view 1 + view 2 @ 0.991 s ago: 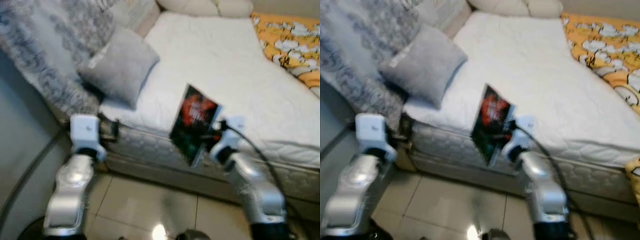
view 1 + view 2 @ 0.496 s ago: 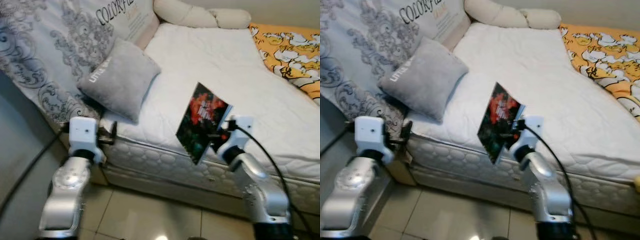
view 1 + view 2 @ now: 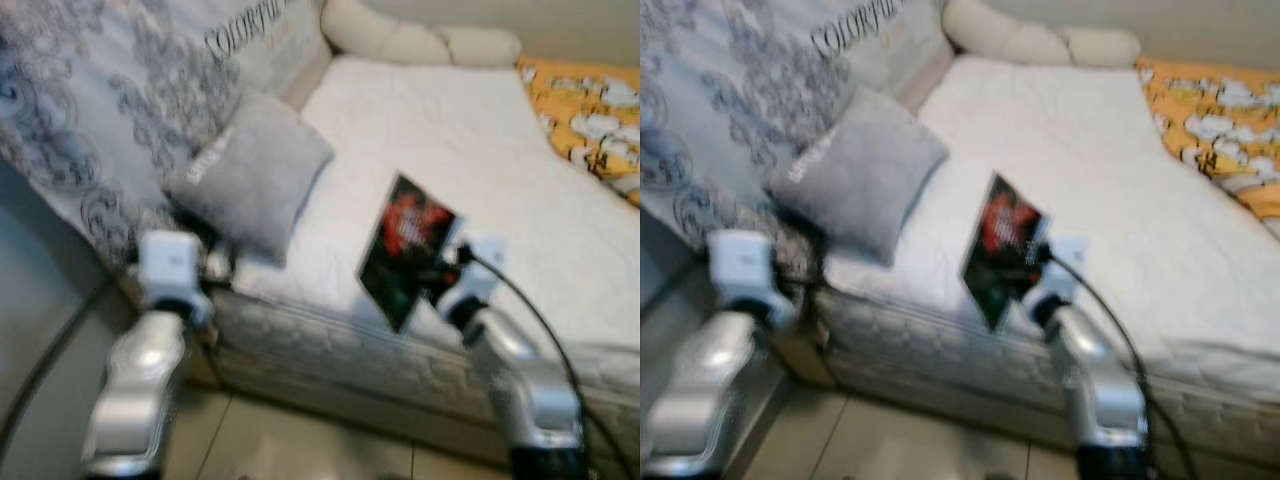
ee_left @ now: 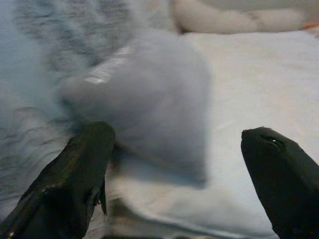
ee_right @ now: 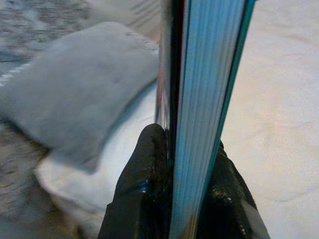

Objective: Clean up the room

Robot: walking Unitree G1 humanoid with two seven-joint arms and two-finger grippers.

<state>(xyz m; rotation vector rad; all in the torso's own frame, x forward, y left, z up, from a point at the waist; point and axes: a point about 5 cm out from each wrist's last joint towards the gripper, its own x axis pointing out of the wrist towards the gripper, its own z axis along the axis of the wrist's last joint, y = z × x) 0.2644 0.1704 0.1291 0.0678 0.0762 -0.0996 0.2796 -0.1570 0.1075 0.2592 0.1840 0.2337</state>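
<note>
A book (image 3: 405, 247) with a dark cover and red picture is held upright and tilted over the near edge of the white bed (image 3: 440, 130). My right gripper (image 3: 440, 268) is shut on its lower edge; in the right wrist view black fingers (image 5: 142, 194) clamp the book's (image 5: 202, 114) page block. My left gripper (image 4: 189, 179) is open with nothing between its fingers, held in front of a grey cushion (image 3: 250, 175) that lies on the bed's near left corner.
A grey patterned duvet (image 3: 110, 110) is heaped at the left of the bed. Cream pillows (image 3: 420, 40) lie at the head, an orange patterned blanket (image 3: 590, 110) at the far right. Tiled floor (image 3: 300, 445) lies below the quilted mattress side.
The camera has shifted and the picture is blurred by motion. The book stays in my right gripper at much the same height over the bed edge; the left arm holds its pose.
</note>
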